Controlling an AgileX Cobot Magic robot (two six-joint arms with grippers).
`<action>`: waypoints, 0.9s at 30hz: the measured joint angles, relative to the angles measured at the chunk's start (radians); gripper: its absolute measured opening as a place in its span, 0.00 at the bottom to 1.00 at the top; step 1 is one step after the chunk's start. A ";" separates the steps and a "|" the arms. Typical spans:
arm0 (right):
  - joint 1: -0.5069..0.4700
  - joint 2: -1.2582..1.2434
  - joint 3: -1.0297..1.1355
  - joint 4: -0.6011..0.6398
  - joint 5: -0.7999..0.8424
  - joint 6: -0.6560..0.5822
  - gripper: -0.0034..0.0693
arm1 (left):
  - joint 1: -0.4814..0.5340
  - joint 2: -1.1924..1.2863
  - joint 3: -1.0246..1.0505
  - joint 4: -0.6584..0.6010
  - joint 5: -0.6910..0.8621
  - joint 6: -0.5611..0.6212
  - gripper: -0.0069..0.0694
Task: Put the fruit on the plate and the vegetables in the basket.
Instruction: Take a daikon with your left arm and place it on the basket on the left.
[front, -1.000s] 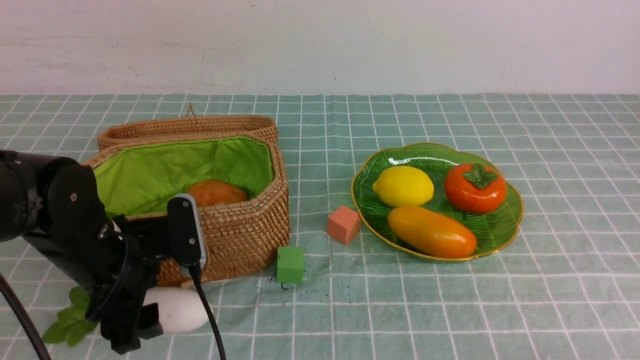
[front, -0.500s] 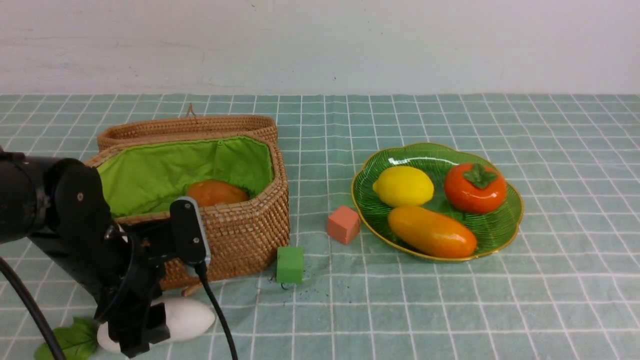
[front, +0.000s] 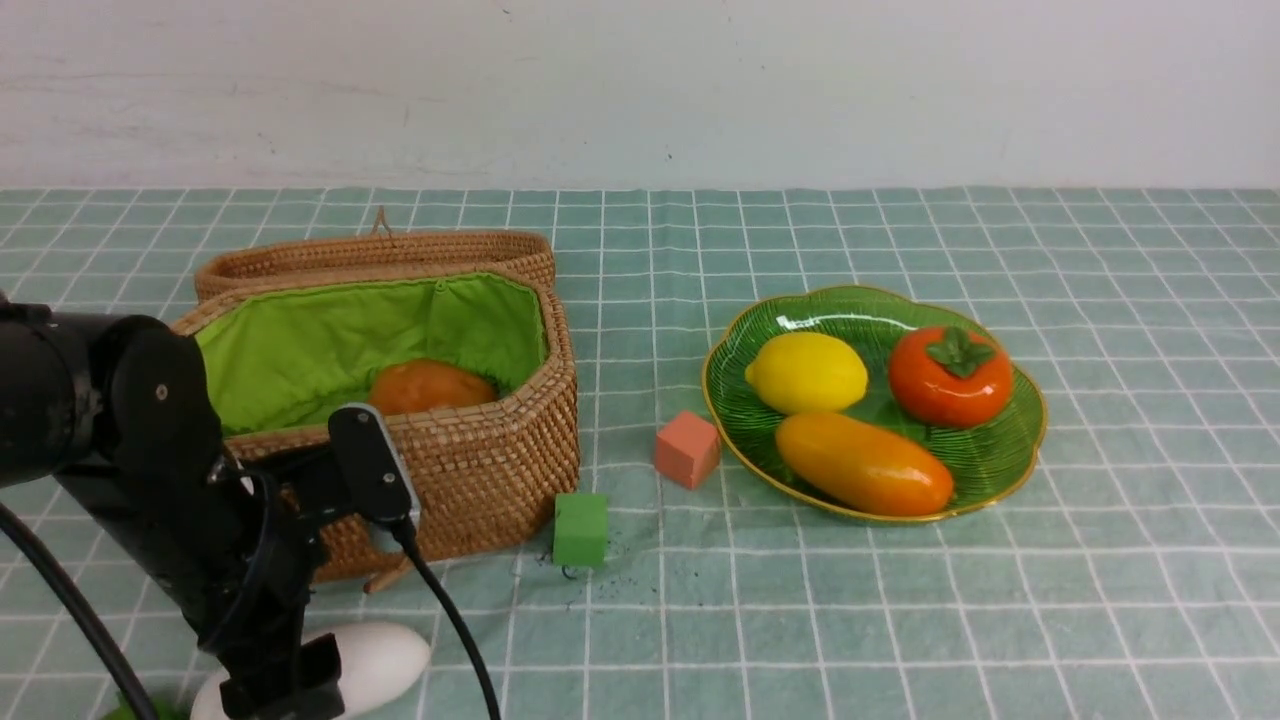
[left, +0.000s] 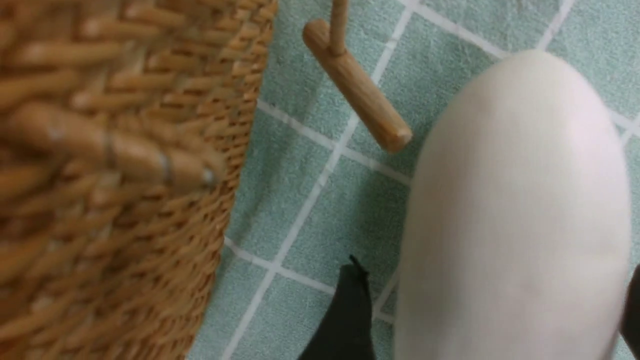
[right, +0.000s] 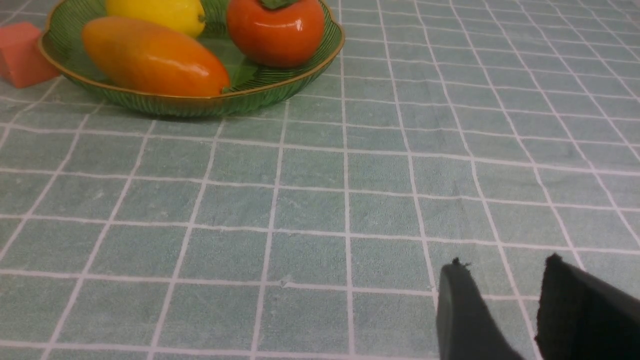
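White smooth radish (front: 372, 660), rounded tip, lying flat

Left arm (front: 110, 420) enters at the near-left of the front view, black, bent down over the cloth just in front of the basket (front: 480, 460), with its wrist camera block beside the basket's front wall and a black cable trailing off it. Left gripper (front: 285, 690) points down at the near edge, jaws spread wide around the white radish (front: 375, 660), a dark fingertip (left: 350, 310) showing on each side of it in the left wrist view; no firm clamp visible. Right arm is out of the front view; right gripper (right: 505, 300) hangs low over the cloth, well short of the plate (right: 190, 102), two dark fingers partly apart, nothing between them.
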 joint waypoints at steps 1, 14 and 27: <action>0.000 0.000 0.000 0.000 0.000 0.000 0.38 | 0.000 0.000 0.000 0.000 0.000 -0.001 0.97; 0.000 0.000 0.000 0.000 0.000 0.000 0.38 | 0.000 0.071 0.000 -0.014 0.017 -0.007 0.78; 0.000 0.000 0.000 0.000 0.000 0.000 0.38 | 0.000 0.042 0.000 -0.015 0.037 -0.007 0.78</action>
